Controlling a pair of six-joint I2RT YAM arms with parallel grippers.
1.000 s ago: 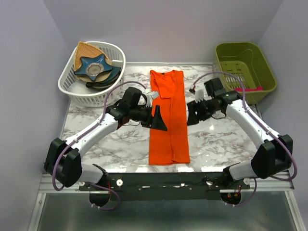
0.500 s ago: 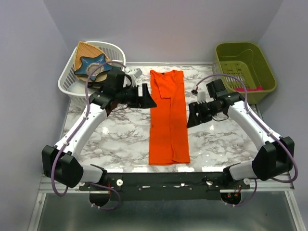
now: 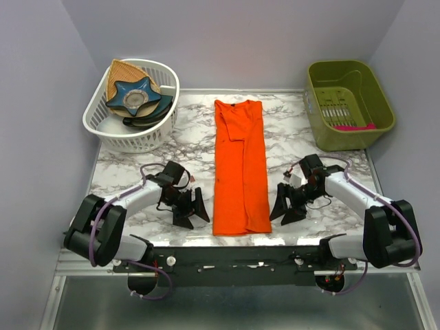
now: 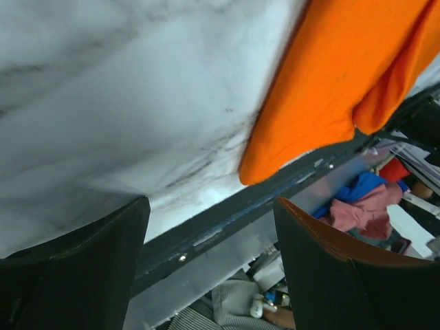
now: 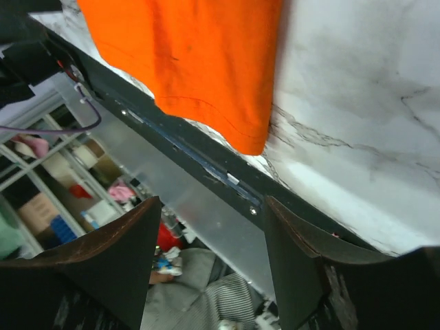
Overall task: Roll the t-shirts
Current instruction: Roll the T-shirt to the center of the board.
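Note:
The bright orange t-shirt (image 3: 240,165) lies flat on the marble table, folded into a long narrow strip, collar at the far end and hem at the near edge. My left gripper (image 3: 192,214) is open and empty, low over the table just left of the hem. My right gripper (image 3: 287,208) is open and empty, just right of the hem. The left wrist view shows the hem's corner (image 4: 323,103) ahead of the open fingers. The right wrist view shows the hem (image 5: 199,62) above the open fingers.
A white basket (image 3: 134,135) at the far left holds a blue star-shaped dish (image 3: 135,95) and a tan woven fan. A green bin (image 3: 349,103) at the far right holds a small pink item (image 3: 354,127). The table's near edge (image 3: 240,242) lies right behind both grippers.
Both arms have swung from the shirt's middle down to the near edge. Both grippers now flank the hem. The shirt has not moved.

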